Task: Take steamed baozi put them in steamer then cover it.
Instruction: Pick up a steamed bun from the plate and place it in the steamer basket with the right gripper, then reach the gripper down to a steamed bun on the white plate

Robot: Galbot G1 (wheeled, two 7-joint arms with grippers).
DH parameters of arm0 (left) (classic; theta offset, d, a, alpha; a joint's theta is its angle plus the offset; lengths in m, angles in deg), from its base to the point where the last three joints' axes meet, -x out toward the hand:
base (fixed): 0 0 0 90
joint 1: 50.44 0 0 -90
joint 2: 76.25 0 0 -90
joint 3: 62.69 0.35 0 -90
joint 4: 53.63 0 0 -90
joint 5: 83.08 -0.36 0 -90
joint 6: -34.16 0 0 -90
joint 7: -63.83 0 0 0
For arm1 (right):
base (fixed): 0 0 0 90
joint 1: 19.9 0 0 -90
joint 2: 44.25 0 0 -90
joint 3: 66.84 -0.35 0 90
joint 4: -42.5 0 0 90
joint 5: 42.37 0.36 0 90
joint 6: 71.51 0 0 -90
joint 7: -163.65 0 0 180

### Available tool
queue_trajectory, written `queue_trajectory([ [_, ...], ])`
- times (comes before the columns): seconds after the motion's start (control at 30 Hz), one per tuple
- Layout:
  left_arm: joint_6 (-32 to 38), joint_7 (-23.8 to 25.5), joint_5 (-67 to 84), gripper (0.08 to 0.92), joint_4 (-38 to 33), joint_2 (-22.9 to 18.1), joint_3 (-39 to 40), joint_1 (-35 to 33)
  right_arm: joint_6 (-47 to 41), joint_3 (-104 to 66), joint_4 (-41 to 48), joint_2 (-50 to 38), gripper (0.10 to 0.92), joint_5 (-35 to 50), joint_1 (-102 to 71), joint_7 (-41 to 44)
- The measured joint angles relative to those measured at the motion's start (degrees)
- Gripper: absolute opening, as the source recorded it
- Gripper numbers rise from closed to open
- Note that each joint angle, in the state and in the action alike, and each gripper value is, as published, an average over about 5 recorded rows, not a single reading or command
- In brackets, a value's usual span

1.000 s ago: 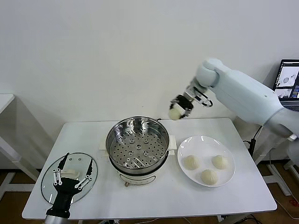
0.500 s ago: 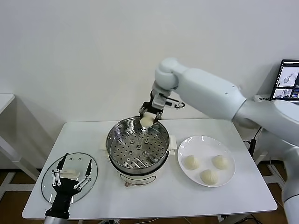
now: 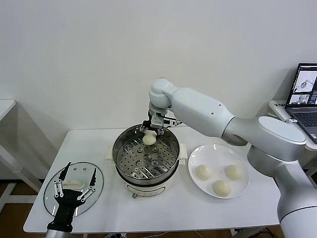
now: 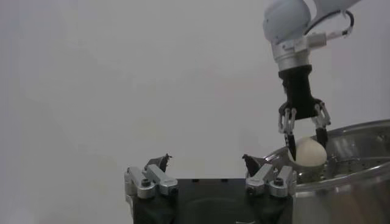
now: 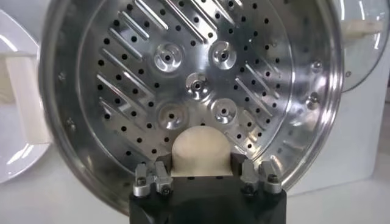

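The steel steamer [image 3: 128, 170] stands mid-table on its white base, its perforated tray [image 5: 201, 73] bare. My right gripper [image 3: 150, 136] is shut on one cream-white baozi [image 3: 149, 139] and holds it just above the tray at the steamer's far side; the bun shows between the fingers in the right wrist view [image 5: 201, 151] and in the left wrist view [image 4: 308, 152]. Three more baozi [image 3: 202, 172] [image 3: 233, 171] [image 3: 222, 187] lie on the white plate [image 3: 214, 153] to the right. The glass cover [image 3: 54, 191] with its white handle lies at the front left. My left gripper [image 3: 75, 186] hovers open over it.
A laptop [image 3: 303, 94] stands on a side table at the far right. A second white table edge [image 3: 6, 106] shows at the far left. The steamer's side handles [image 3: 182, 151] stick out to the left and right.
My right gripper has carried the baozi leftward from above the plate side and down to just over the steamer tray. The left arm has not moved.
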Motion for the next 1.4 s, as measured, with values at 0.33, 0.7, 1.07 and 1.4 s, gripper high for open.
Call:
queue_trajectory([
  [0.33, 0.25, -0.05, 0.05, 0.823, -0.02, -0.07, -0.10, 0.09, 0.94, -0.61, 2.57, 2.19, 0.763, -2.29, -1.36, -0.98],
  [0.7, 0.43, -0.13, 0.12, 0.823, -0.10, 0.02, -0.44, -0.16, -8.17, -0.42, -1.20, -1.58, 0.823, 9.18, 2.33, 5.01],
  [1.07, 0.44, -0.13, 0.11, 0.823, -0.16, 0.11, -0.04, 0.20, -28.45, 6.27, -5.25, -15.99, 0.823, 30.16, 10.50, 8.41],
  [1.4, 0.37, -0.13, 0.06, 0.823, 0.11, 0.05, 0.05, 0.57, -39.94, 16.73, -9.30, -29.05, 0.823, 41.02, 8.95, 3.40],
])
